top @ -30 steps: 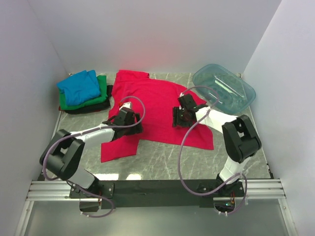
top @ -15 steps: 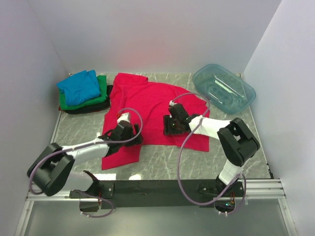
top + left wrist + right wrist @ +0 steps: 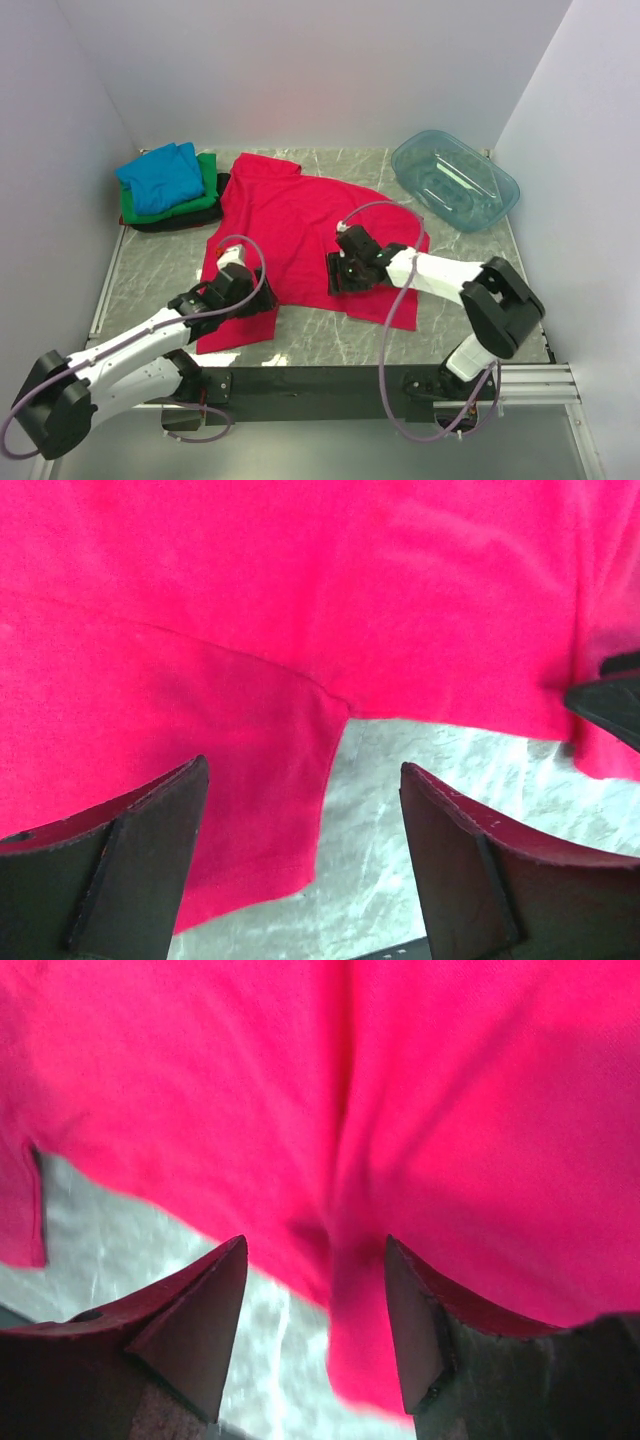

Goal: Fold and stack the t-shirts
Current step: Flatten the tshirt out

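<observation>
Red-pink t-shirt (image 3: 290, 215) under left end effector (image 3: 238, 292), right end effector (image 3: 342, 274), both gaping.

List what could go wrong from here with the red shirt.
1. The right gripper straddles a raised ridge in the red shirt; closing there may pinch a bunch and set a crease.
2. The left gripper is open at the hem's notch, with bare table in its gap, so it might catch only an edge or miss.
3. The shirt lies close to the stack; a pull could disturb it.

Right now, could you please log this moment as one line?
left gripper open over red tee | right gripper open over red tee | red tee unfolded
</observation>
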### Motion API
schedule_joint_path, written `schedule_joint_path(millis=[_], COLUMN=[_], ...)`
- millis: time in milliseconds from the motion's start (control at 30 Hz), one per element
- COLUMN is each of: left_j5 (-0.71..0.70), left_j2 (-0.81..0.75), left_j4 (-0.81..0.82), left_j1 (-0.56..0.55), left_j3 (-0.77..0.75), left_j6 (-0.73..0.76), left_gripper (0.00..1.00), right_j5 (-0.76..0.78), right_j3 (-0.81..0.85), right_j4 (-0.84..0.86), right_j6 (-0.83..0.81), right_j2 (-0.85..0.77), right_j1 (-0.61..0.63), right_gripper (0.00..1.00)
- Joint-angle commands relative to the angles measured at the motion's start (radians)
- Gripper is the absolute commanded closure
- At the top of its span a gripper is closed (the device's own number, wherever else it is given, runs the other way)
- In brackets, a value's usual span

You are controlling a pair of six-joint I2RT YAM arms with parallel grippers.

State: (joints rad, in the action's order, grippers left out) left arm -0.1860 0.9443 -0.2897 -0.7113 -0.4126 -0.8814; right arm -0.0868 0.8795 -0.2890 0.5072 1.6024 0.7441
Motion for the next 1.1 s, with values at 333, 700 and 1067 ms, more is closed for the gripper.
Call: schedule_joint_path(millis=[333, 700, 1067], left_j5=[0.000, 0.032, 0.054], left_j2=[0.250, 0.796, 1.133], left_j4=[0.144, 0.282, 0.261], left_j1=[-0.042, -0.272, -0.263], left_j3=[-0.324, -0.756, -0.999], left_j6=[0.088, 0.185, 0.245], left_gripper=[0.17, 0.17, 0.16], right_j5=[0.154, 0.188, 0.163], right_j3=[0.245, 0.456, 0.457], right_j4=[-0.182, -0.165, -0.121], right_j6=[-0.116, -0.139, -0.122], right_j2=[-0.084, 0.140, 0.188], right_j1=[-0.386, -0.566, -0.598], right_gripper=[0.34, 0.34, 0.33])
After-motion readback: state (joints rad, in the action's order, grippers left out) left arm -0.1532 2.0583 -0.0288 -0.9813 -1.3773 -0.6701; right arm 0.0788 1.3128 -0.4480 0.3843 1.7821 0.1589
